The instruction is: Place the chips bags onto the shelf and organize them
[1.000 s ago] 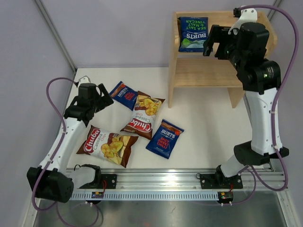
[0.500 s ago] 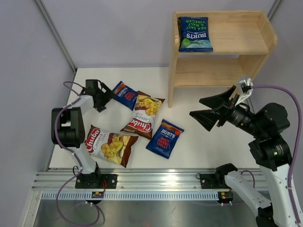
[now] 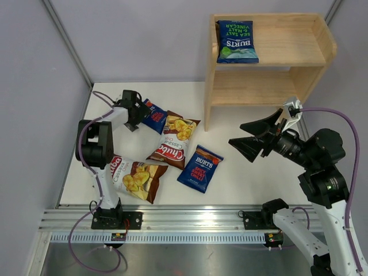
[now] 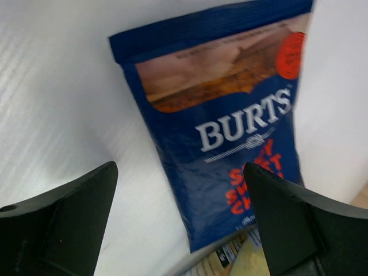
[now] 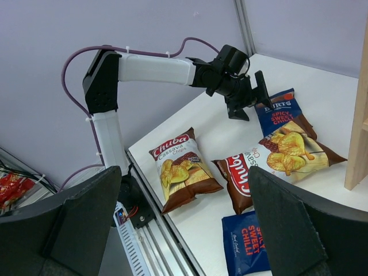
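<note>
Top view: your left pincer is spread wide and empty, parked right at the end of the red-lettered Burts bag. The bag's other end touches the Chuba bag just beyond the pincer. Your right pincer is released and empty too. It hangs just in front of the shelf, with the green Burts bag already on the top tier beyond it.

Left wrist view: the bag lies flat, dead ahead between both fingers. I can't tell if the tips touch it. It's flat and glossy, so I'd go low and pinch an edge or the crimped seam. Grab the puffy middle and it'll probably squirt out.

Right wrist view: nothing sits between those fingers, and the red-lettered Burts bag is well ahead of this pincer.
</note>
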`<state>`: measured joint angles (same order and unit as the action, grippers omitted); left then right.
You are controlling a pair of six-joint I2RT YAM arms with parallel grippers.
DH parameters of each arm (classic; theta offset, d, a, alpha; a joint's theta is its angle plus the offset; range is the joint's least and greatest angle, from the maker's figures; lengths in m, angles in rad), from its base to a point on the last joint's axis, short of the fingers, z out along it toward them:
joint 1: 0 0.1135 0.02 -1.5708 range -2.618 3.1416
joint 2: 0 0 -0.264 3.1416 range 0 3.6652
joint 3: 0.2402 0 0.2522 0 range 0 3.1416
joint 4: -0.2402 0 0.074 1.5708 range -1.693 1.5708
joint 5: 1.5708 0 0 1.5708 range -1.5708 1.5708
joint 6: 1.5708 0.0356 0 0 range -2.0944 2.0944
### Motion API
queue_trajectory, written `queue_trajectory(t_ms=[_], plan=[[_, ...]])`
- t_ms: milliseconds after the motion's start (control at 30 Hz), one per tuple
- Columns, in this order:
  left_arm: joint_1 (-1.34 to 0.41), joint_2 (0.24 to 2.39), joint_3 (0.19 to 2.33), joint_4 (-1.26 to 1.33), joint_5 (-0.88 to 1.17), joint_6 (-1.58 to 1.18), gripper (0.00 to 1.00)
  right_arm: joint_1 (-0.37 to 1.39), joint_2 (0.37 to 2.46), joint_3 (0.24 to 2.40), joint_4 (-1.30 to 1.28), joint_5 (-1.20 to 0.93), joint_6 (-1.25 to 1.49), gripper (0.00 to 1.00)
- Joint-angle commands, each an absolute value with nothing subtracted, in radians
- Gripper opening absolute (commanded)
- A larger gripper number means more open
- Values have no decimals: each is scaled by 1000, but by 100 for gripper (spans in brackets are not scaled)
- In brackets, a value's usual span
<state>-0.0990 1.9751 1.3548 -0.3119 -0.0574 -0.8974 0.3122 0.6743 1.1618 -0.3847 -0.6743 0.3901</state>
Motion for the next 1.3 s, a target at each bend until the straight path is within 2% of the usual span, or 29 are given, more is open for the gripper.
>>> queue_trajectory(t_ms=[0, 100, 233, 400, 467, 500, 600, 667, 900, 1267], plan=[[-97, 2020, 1408, -364, -155, -942, 93, 318, 667, 1157, -319, -681, 408, 99], [-101, 2043, 1419, -376, -176, -951, 87, 316, 669, 1147, -304, -680, 419, 99], [-109, 2077, 1468, -405, -204, -948, 67, 318, 675, 1140, -288, -686, 431, 99], [-109, 2147, 1575, -486, -212, -928, 59, 318, 675, 1138, -288, -687, 436, 100], [-112, 2160, 1598, -494, -215, -917, 52, 316, 670, 1137, -288, -689, 437, 99], [-110, 2164, 1601, -491, -212, -914, 39, 318, 667, 1135, -287, -690, 439, 99], [-110, 2148, 1588, -477, -215, -913, 14, 318, 655, 1132, -299, -686, 430, 99], [-110, 2122, 1551, -442, -221, -911, 1, 318, 647, 1129, -310, -678, 420, 99], [-110, 1919, 1434, -264, -190, -865, 0, 316, 637, 1094, -310, -673, 423, 100], [-114, 1464, 1203, -146, -143, -796, 0, 316, 624, 976, -235, -661, 491, 99]])
